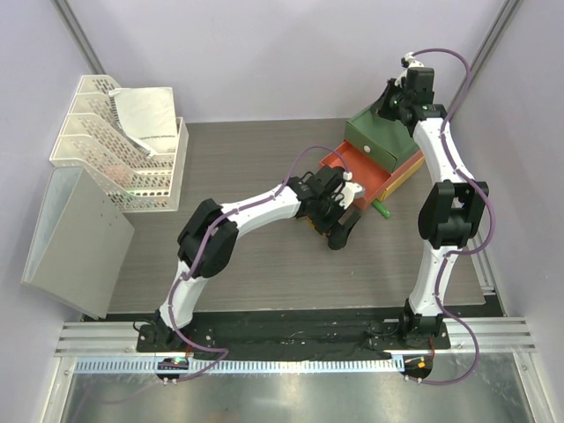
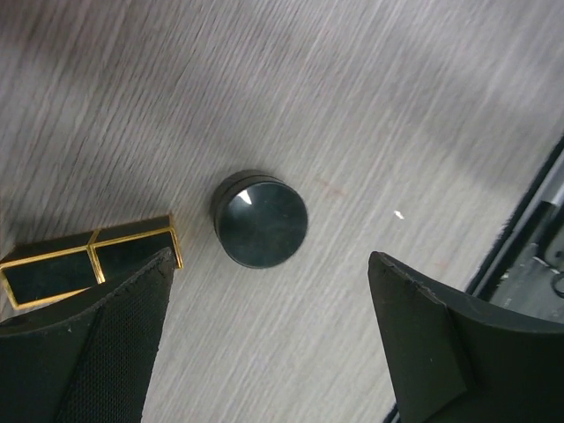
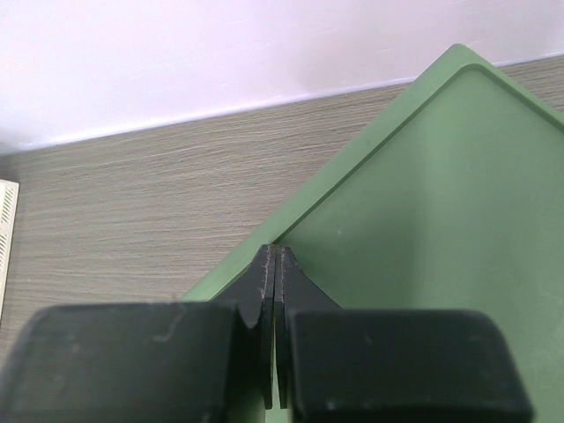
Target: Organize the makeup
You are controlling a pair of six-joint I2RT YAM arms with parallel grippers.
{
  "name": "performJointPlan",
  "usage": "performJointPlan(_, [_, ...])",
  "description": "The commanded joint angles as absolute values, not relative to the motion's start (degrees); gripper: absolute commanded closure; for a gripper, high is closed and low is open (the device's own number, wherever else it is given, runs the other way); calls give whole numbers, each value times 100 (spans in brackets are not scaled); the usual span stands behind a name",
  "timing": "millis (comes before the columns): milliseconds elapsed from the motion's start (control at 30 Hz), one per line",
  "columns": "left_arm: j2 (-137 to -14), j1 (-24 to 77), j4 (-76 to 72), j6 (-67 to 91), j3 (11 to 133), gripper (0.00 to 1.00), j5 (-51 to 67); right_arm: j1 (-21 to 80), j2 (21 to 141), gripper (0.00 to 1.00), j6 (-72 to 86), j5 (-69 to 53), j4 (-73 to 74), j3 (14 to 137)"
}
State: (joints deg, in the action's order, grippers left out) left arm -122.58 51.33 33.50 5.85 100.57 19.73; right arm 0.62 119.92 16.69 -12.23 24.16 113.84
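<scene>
Far to the left of the drawer box (image 1: 381, 148), the top view shows a white mesh rack (image 1: 115, 145). A grey panel (image 1: 75, 242) leans in front of it.

Closer to the box, at its near-left corner, the left gripper (image 1: 335, 229) reaches down to the table (image 1: 247, 167). From above, its body hides what lies under it. Only the left wrist view shows this: the left gripper's (image 2: 269, 257) fingers (image 2: 97, 352) are spread wide and hold nothing. A black round compact (image 2: 262, 218) lies on the wood between the tips, touching neither. Its lid is plain glossy black. Just left of the compact, a black-gold stick (image 2: 88, 264) lies flat beside the left finger, which partly covers it. We can make out no brand or lettering on either item.

In the top view the box stacks green over orange, with a strip of yellow at its right edge. The orange tier juts out towards the left gripper. A green tube (image 1: 382, 210) lies on the table just in front of the box, and neither wrist camera shows it.

At the far right, the right gripper (image 1: 389, 104) hangs over the box's back corner. Its wrist view shows what the overhead view cannot — the right gripper's (image 3: 274, 264) fingers are pressed flat together with nothing between them, over the edge of the plain green top (image 3: 423, 220).
</scene>
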Motion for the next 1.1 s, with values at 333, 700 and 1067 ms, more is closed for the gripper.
performJointPlan(333, [-12894,5475,3314,422,10363,17,2145,70,12964,99,1415,-949,4922,10635])
performJointPlan(700, [-12587,5651,3428,325,10011,87,1881,79,12850,99,1398,-914,4913,10556])
performJointPlan(1067, [-11145,5643,3252,492,9614,100,827,70,12779,99,1406,-923,4887,10521])
